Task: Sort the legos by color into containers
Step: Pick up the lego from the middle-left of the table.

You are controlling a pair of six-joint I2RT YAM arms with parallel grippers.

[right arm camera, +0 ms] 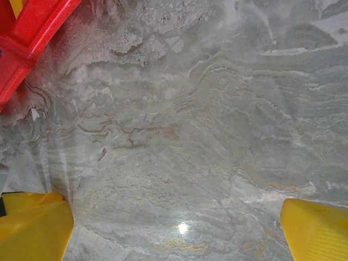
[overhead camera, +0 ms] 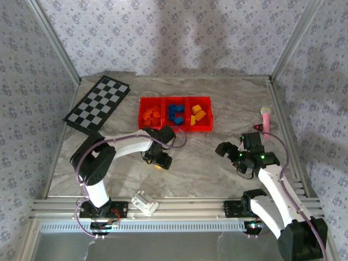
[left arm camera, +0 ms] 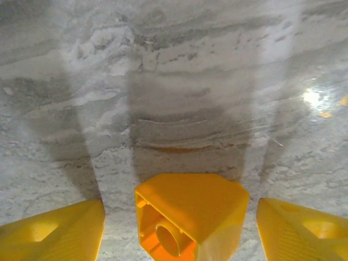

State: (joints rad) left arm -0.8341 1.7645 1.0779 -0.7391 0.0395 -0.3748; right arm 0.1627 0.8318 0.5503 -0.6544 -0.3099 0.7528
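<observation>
An orange-yellow lego (left arm camera: pixel 201 206) lies on its side on the marble table, hollow underside facing the left wrist camera. My left gripper (left arm camera: pixel 179 220) is open around it, with a visible gap between the brick and each yellow finger (left arm camera: pixel 54 231). From above, the left gripper (overhead camera: pixel 157 159) is low over the table in front of the red containers (overhead camera: pixel 175 128). The three compartments hold orange legos (overhead camera: pixel 152 115), blue legos (overhead camera: pixel 175 112) and yellow legos (overhead camera: pixel 198 113). My right gripper (overhead camera: pixel 228 151) is open over bare table, nothing between its fingers (right arm camera: pixel 32 225); a corner of the red containers (right arm camera: pixel 32 32) shows at its upper left.
A black-and-white checkerboard (overhead camera: pixel 98 103) lies at the back left. A pink microphone-shaped toy (overhead camera: pixel 266 117) lies at the right edge, with a small red piece (overhead camera: pixel 257 127) beside it. A white block (overhead camera: pixel 144 203) sits near the front rail.
</observation>
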